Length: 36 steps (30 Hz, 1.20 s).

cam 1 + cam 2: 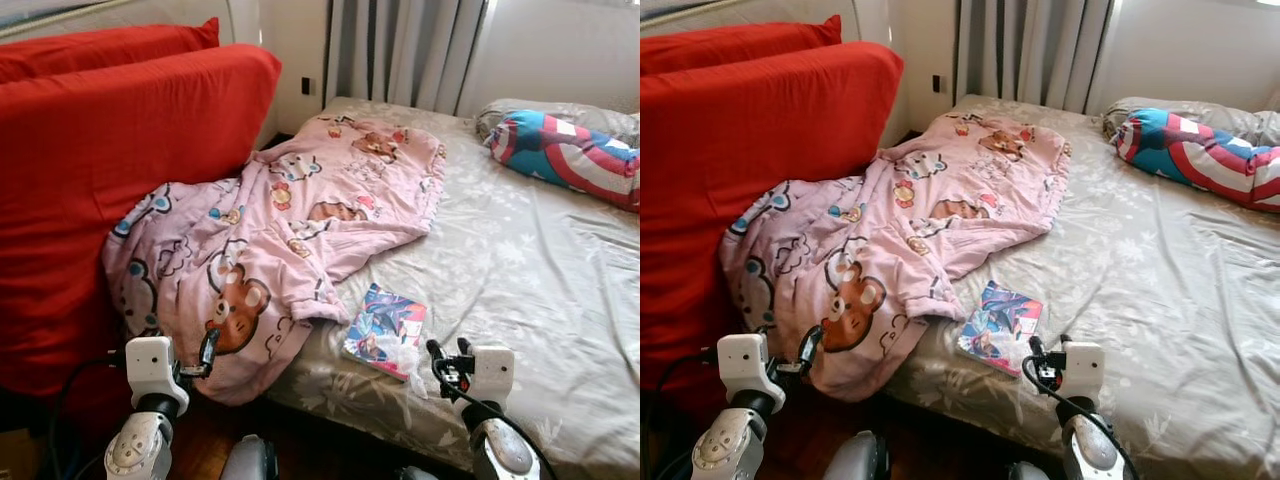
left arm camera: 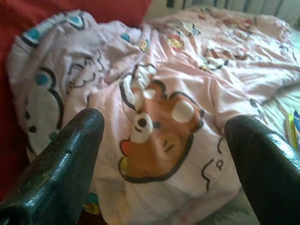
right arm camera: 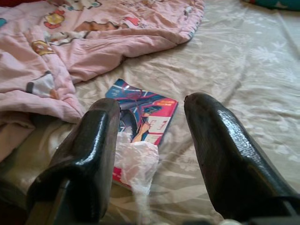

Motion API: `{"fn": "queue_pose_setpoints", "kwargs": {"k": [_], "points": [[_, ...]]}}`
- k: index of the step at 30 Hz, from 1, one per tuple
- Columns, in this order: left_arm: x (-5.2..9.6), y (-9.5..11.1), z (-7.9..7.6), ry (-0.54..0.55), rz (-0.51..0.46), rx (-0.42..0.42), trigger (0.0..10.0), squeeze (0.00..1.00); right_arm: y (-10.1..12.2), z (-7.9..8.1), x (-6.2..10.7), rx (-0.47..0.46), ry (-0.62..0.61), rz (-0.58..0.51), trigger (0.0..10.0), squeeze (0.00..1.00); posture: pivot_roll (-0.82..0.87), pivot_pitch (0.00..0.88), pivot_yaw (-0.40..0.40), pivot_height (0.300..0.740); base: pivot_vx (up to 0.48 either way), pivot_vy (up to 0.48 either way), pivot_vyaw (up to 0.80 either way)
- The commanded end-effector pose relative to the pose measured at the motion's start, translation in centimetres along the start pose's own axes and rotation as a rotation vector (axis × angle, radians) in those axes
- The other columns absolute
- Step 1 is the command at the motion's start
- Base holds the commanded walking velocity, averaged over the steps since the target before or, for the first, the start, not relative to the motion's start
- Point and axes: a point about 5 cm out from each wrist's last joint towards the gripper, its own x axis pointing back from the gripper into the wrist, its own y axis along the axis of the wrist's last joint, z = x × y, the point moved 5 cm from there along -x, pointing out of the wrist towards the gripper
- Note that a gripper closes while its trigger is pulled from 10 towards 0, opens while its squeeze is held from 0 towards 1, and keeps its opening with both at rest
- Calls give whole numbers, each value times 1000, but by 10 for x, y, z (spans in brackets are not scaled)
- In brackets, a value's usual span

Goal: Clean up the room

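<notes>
A pink cartoon-bear blanket (image 1: 290, 240) lies crumpled across the bed's left side and hangs over its near edge against the red cushions. A colourful comic book (image 1: 384, 326) rests on the sheet near the bed's front edge, with a crumpled white wrapper (image 3: 137, 161) on its near corner. My right gripper (image 3: 150, 140) is open, just short of the wrapper and book. My left gripper (image 2: 164, 154) is open too, held low in front of the hanging blanket at the brown bear print (image 2: 157, 136).
Big red cushions (image 1: 110, 170) stand on the left beside the bed. A red, white and blue striped pillow (image 1: 565, 155) lies at the bed's far right. The grey floral sheet (image 1: 530, 270) is bare on the right. Grey curtains (image 1: 400, 50) hang behind.
</notes>
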Motion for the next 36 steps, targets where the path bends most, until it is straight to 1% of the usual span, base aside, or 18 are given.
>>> {"fn": "queue_pose_setpoints", "kwargs": {"k": [1,6,9,12,14,21,29,30,32,36], "points": [[-1,4,1,-3,-4,-5,10000,0,-2,-3,0,-5,-10,11,10000,0,27,0,-44,617,0,0,0],[-2,4,1,1,-6,-4,10000,0,-2,-3,-1,-3,-12,12,10000,0,29,0,-45,617,0,0,0],[-2,4,1,2,-6,-2,10000,0,-6,-1,-3,12,1,44,10000,0,29,0,-43,617,0,0,0],[-2,5,0,1,-6,-1,10000,0,-5,0,-4,6,6,37,10000,0,29,0,-43,602,0,0,0],[-2,5,0,0,-6,0,10000,0,0,0,-2,-10,2,-2,10000,0,27,0,-44,592,0,0,0],[-3,4,-1,-1,-4,3,10000,0,0,-3,-3,-9,-8,3,10000,0,30,0,-46,592,0,0,0],[-4,4,-2,0,2,6,10000,0,2,-2,-5,9,8,2,10000,0,31,0,-48,592,0,0,0],[-4,4,-2,-1,3,7,10000,0,4,1,-5,24,32,-13,10000,0,32,0,-49,592,0,0,800],[-4,4,-2,-3,2,8,10000,0,5,4,-5,23,44,-19,10000,0,33,0,-50,592,127,0,800],[-4,4,-3,-5,2,8,10000,0,4,5,-5,17,46,-17,10000,0,32,0,-51,592,271,0,800]]}}
